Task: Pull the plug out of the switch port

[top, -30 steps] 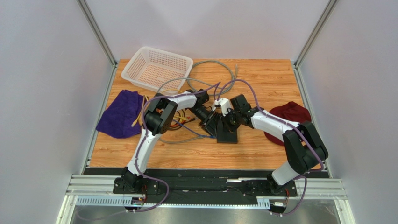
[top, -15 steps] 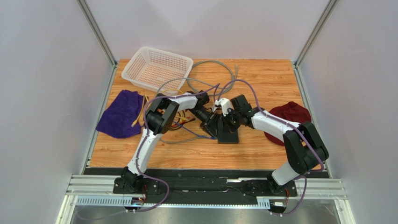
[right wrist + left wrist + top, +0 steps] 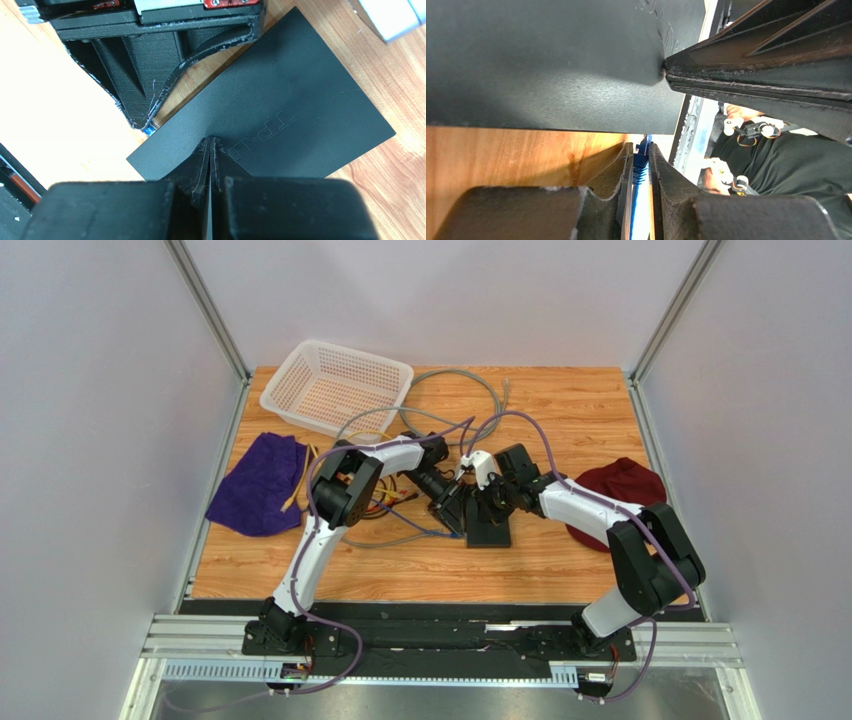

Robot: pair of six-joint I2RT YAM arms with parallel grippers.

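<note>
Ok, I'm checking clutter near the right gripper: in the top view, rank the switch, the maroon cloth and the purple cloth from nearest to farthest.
1. The switch, directly under the right gripper, which touches its top.
2. The maroon cloth, off to the right side.
3. The purple cloth, far across on the left side.

A: What colour is the switch [image 3: 280,115]?
B: Matte black, with faint raised lettering on top. The plug [image 3: 640,167] is blue.
A: And the table [image 3: 570,420]?
B: Orange-brown wood grain. There's a white mesh basket [image 3: 340,385] at eleven o'clock, a purple cloth [image 3: 262,483] at nine, a dark red cloth [image 3: 625,483] at three and a grey cable [image 3: 452,371] at twelve.
</note>
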